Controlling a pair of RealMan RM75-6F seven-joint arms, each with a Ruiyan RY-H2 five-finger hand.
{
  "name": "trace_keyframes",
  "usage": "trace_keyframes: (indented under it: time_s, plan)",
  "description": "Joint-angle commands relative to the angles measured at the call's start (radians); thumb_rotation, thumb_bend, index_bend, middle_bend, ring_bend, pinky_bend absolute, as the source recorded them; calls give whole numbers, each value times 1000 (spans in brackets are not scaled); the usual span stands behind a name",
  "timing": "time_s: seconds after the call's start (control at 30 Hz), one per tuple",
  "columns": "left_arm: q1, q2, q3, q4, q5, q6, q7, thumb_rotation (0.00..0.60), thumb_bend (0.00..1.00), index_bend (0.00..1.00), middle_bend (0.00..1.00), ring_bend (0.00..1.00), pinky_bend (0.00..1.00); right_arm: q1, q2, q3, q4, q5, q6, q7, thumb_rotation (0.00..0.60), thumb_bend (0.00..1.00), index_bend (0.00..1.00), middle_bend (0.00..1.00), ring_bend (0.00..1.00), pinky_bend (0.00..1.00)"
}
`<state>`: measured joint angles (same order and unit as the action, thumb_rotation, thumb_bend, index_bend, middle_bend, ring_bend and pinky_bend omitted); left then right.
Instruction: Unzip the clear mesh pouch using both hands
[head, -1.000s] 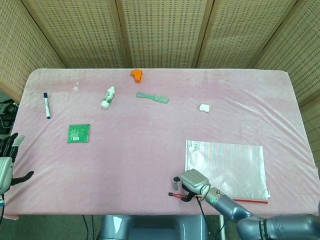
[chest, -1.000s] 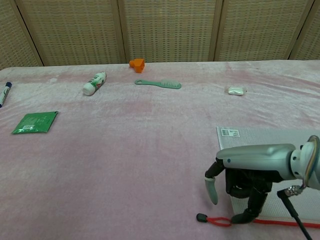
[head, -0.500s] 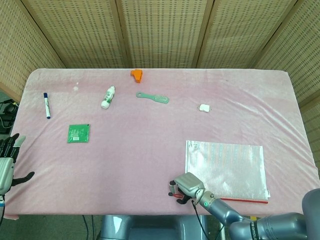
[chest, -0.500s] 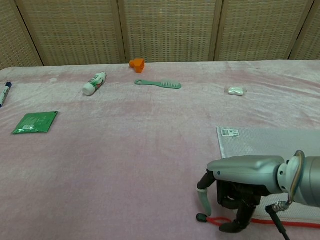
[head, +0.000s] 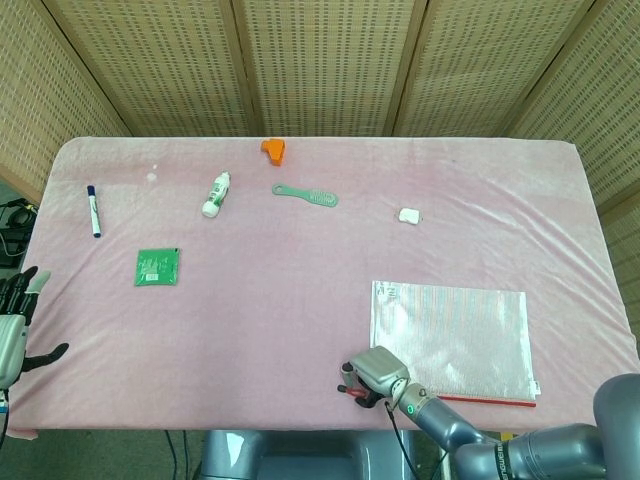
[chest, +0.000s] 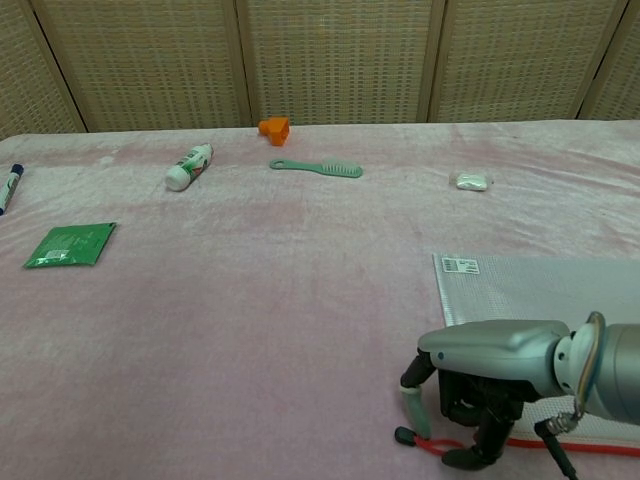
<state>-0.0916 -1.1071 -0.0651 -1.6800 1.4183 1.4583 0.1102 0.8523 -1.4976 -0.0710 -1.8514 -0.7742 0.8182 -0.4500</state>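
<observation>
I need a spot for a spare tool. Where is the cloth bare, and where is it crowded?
Bare: the wide middle between the green packet and the pouch, and the far right beyond the white lump. Crowded: the far row of marker, tube, orange piece and comb, and the pouch's near corner under the right hand.

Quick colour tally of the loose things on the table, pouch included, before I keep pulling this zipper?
Green: 2, comb and packet
White: 2, tube and small lump
Orange: 1, small piece
Blue and white: 1, marker
Clear with red zipper: 1, pouch
Total: 7
</observation>
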Motion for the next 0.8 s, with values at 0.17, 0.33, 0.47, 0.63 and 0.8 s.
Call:
trace_keyframes:
  time_s: [0.17, 0.33, 0.47, 0.63, 0.8]
  plan:
    - [0, 2, 1, 1, 2, 1, -4, 600, 0, 0, 0, 0, 0, 2, -4, -6, -3, 1, 13, -6, 600, 525, 553, 988, 923, 1000]
    - [0, 2, 1, 1, 3, 2, -4, 600, 0, 0, 0, 0, 0, -2, -16, -11, 11, -7, 26, -10, 600, 530, 560, 988, 924, 1000]
    - [-1, 1, 2, 2, 3, 2, -3, 600, 0, 0, 0, 0, 0, -4, -18, -15, 16, -13, 28, -11, 600, 531, 564, 987, 924, 1000]
    - [-1, 0, 3, 1, 4, 2, 0, 600, 0, 0, 0, 0, 0, -11, -18, -18, 21, -25, 26, 0, 600, 543, 580, 988, 925, 1000]
    - [-1, 0, 4, 0, 4, 2, -1, 600, 0, 0, 0, 0, 0, -15, -22, -21, 27, -34, 21, 6, 600, 572, 612, 990, 926, 1000]
